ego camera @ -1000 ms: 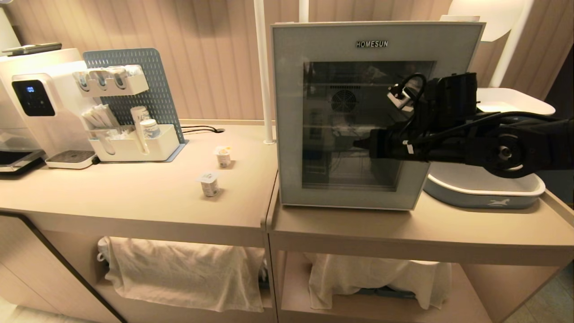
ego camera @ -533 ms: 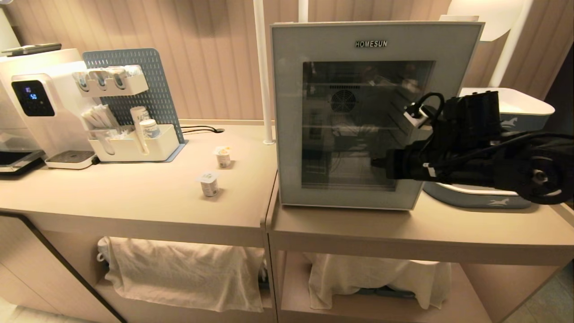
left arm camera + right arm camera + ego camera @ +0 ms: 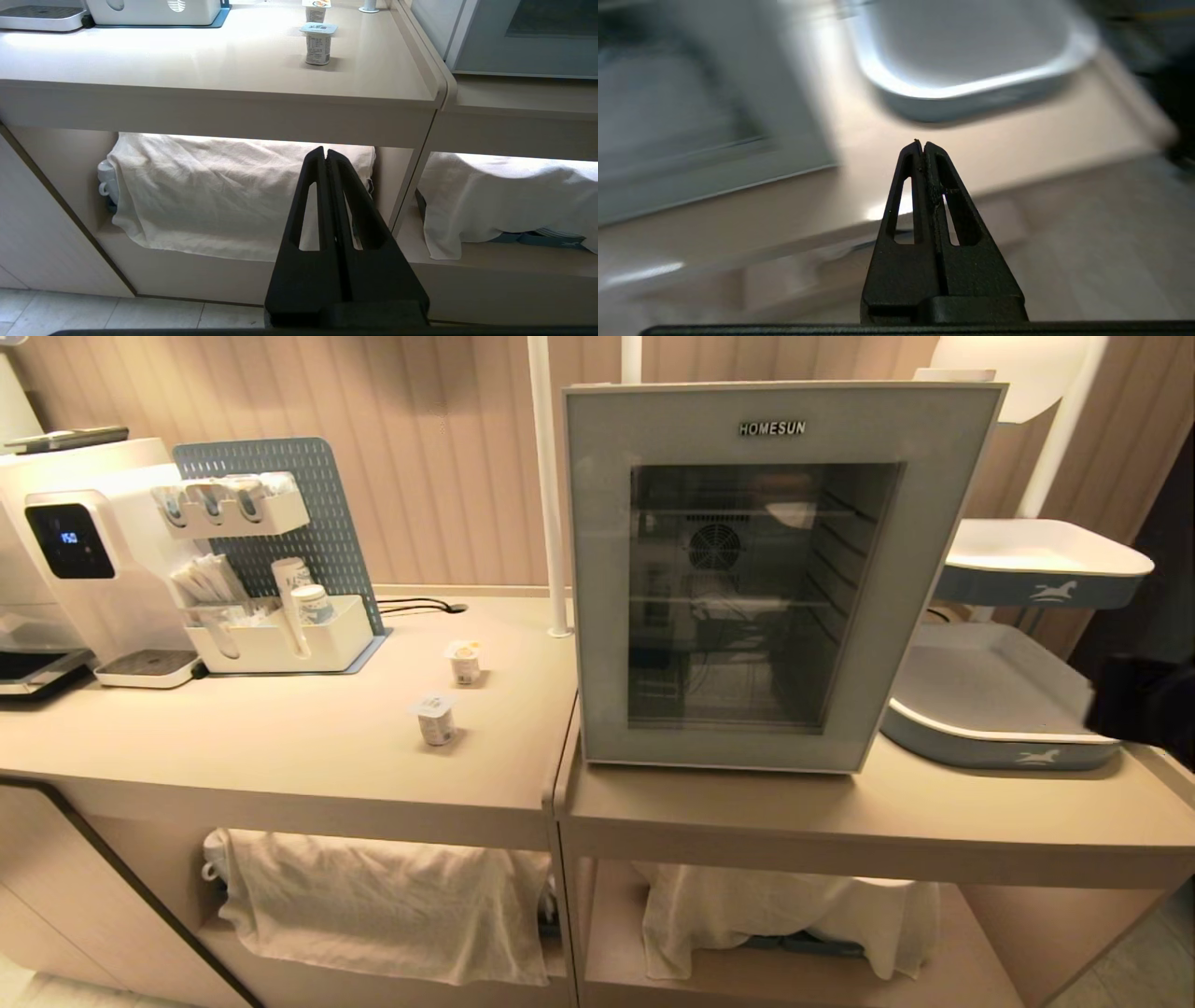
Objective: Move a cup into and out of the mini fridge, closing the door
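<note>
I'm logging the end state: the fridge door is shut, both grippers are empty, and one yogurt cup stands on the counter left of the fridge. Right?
Not quite: two yogurt cups stand on the counter, as the head view shows. The door is shut, and the left gripper and right gripper are empty.

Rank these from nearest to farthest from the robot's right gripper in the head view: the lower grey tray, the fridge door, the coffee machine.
The right gripper sits at the head view's right edge.
1. Lower tray, right beside it.
2. Fridge door, middle.
3. Coffee machine, far left.
</note>
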